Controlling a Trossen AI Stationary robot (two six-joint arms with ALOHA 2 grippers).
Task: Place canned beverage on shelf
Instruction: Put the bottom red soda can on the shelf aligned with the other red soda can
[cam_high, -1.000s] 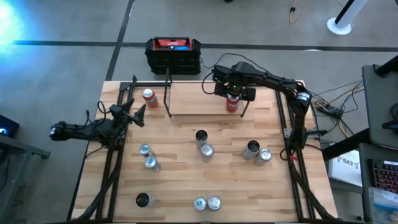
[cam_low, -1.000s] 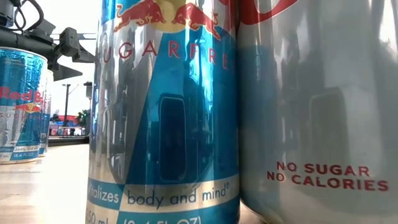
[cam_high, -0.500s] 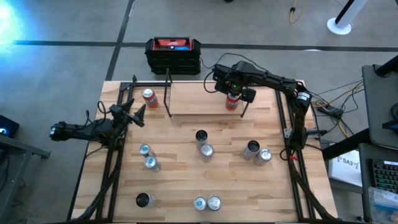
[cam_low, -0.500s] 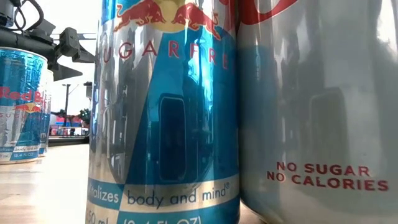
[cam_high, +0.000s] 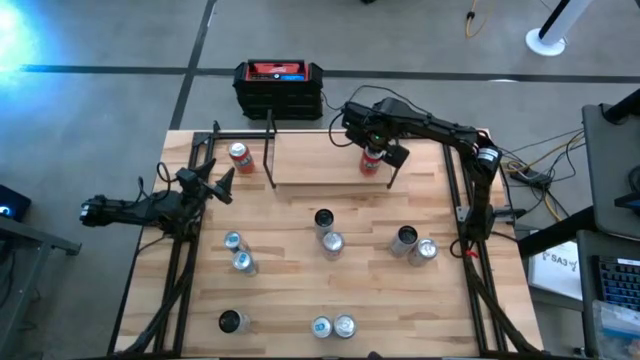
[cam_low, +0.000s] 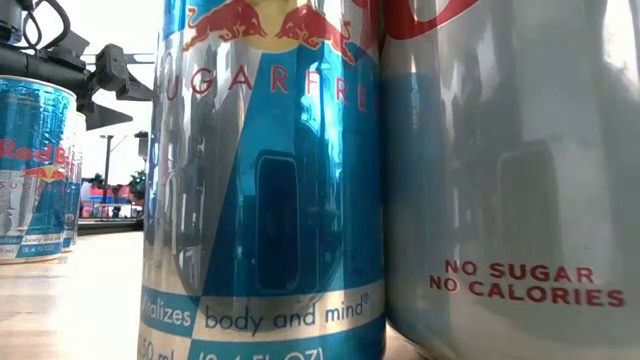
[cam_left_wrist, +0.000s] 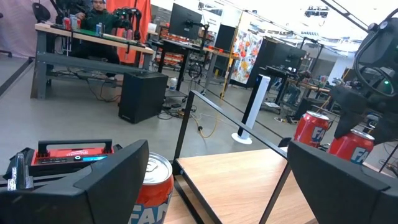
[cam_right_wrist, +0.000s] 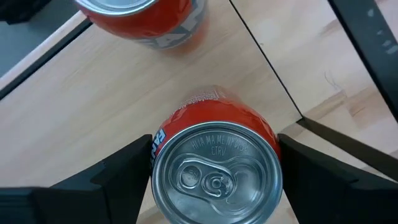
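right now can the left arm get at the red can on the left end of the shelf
Probably yes. The left gripper waits open just beside the shelf, the red can stands close ahead of it, and only a thin black post stands nearby.

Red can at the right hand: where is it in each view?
High: red can, back right, on the shelf.
Low: not in view.
Left wrist: right side, the rightmost red can.
Right wrist: lower centre, seen top-down.
Shared landmark: the shelf's light wood board.
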